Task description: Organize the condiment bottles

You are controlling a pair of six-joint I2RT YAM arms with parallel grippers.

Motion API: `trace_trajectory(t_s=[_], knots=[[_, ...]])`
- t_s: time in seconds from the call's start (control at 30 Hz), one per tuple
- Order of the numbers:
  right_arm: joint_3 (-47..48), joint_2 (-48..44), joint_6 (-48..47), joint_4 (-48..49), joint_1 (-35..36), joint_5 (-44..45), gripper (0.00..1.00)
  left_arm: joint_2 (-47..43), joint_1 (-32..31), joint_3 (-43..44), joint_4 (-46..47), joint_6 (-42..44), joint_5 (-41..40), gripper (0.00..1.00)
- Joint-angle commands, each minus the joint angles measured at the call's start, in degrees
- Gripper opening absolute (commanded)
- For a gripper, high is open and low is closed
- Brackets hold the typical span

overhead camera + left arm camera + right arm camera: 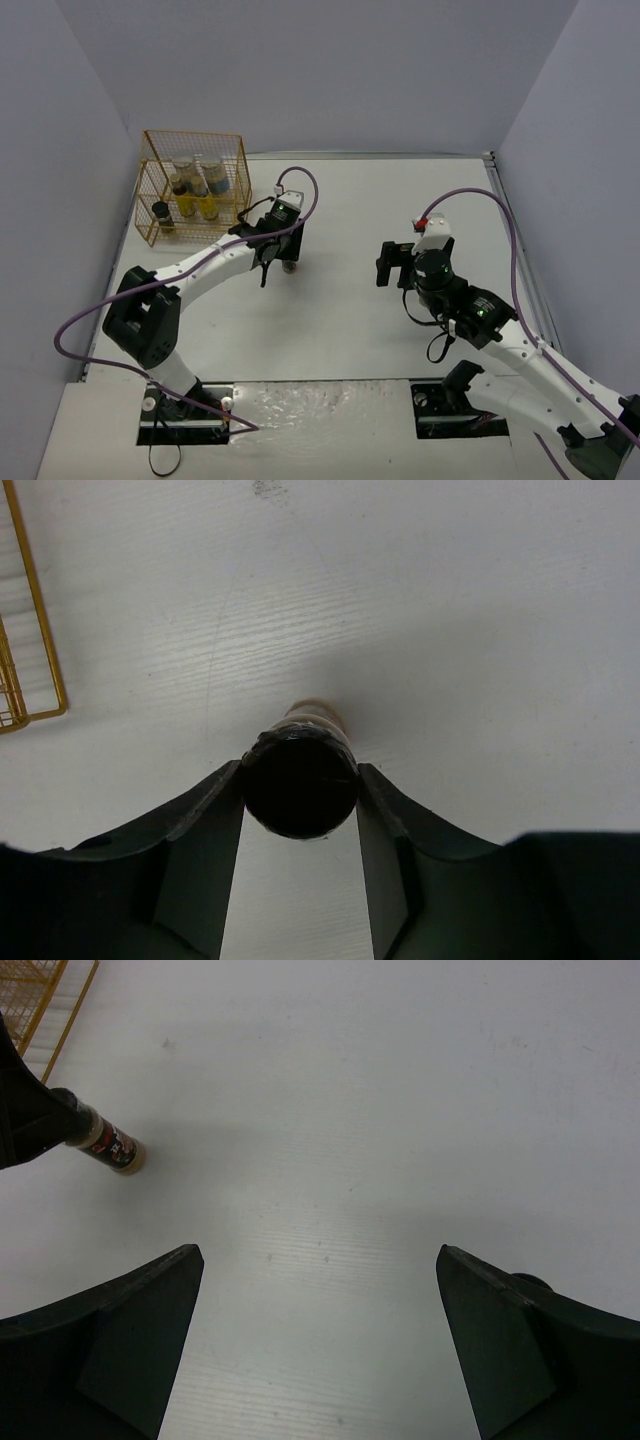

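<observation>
My left gripper [283, 248] is shut on a small black-lidded bottle [290, 264] with a pale tan body, just right of the gold wire rack. In the left wrist view both fingers press the sides of its black lid [300, 785]. The bottle stands at the table surface. It also shows in the right wrist view [108, 1145], far left. In the rack stand two pale blue-labelled jars [214, 176], two slim yellow-labelled bottles [207, 205] and a short dark jar [162, 215]. My right gripper [392, 262] is open and empty over bare table [318, 1250].
The gold wire rack [150, 190] stands at the back left against the left wall. Its corner shows in the left wrist view [35, 610] and in the right wrist view [40, 990]. Walls enclose the white table [350, 200] on three sides.
</observation>
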Motion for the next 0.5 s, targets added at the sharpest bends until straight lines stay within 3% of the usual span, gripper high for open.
trace_trajectory(t_s=[0.0,0.17,0.33,0.47], knots=[[-0.08,0.32,0.97,2.43,-0.38,0.29,1.0,-3.03,-0.29,2.88,0.17,-0.85,-0.77,0.25],[0.11,0.42,0.87,2.51,-0.38,0.21,1.0,-7.2,-0.12,3.63,-4.75,-0.36,-1.94,0.01],[0.09,-0.31,0.62,2.48,-0.42,0.13,1.0,-13.8,3.98,6.19,-12.3,2.55,-5.05,0.0],[0.09,-0.38,0.69,2.45,-0.47,0.02,1.0,-17.53,13.08,9.36,-16.66,4.95,-2.24,0.0]])
